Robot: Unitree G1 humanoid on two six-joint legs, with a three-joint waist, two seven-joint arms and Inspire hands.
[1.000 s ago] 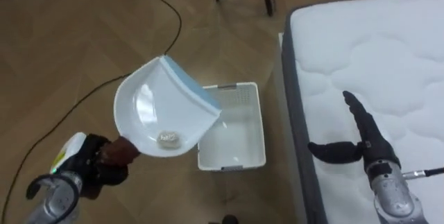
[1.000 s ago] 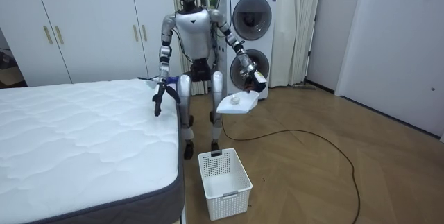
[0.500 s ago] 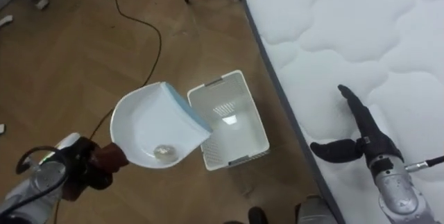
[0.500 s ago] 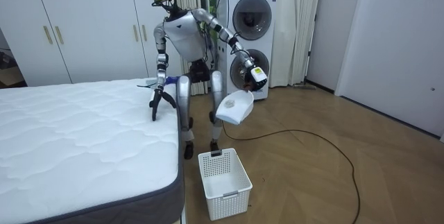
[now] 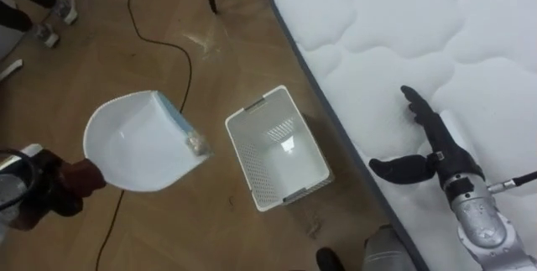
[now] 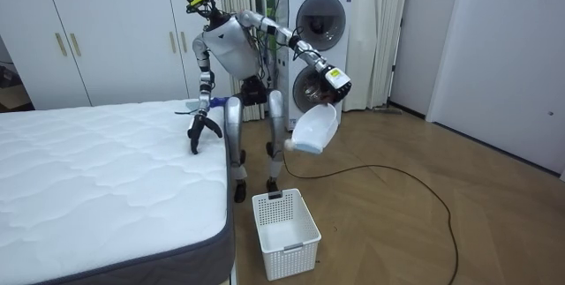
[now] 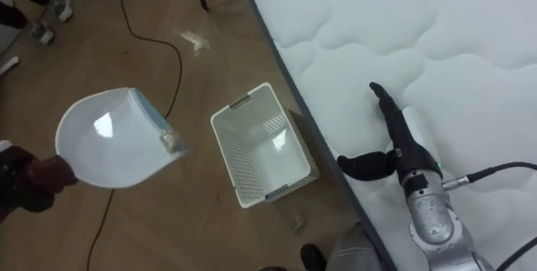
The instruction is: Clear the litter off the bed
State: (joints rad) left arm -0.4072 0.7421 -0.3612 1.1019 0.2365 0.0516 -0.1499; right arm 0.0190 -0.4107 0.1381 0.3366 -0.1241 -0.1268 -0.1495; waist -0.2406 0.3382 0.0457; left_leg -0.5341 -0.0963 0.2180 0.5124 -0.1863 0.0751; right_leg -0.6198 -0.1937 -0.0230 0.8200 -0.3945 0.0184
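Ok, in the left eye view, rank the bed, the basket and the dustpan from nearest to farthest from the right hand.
1. The bed: at the view's right, with the open right hand directly over it.
2. The basket: in the middle, on the floor beside the bed.
3. The dustpan: far left, held up by the left hand.

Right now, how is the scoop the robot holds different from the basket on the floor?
The dustpan is up in the air, tilted, gripped by the left hand; the basket stands on the floor beside the bed. The dustpan is rounded with smooth walls; the basket is boxy with holey walls. The dustpan has a small scrap at its lip; the basket looks empty. Both are white.
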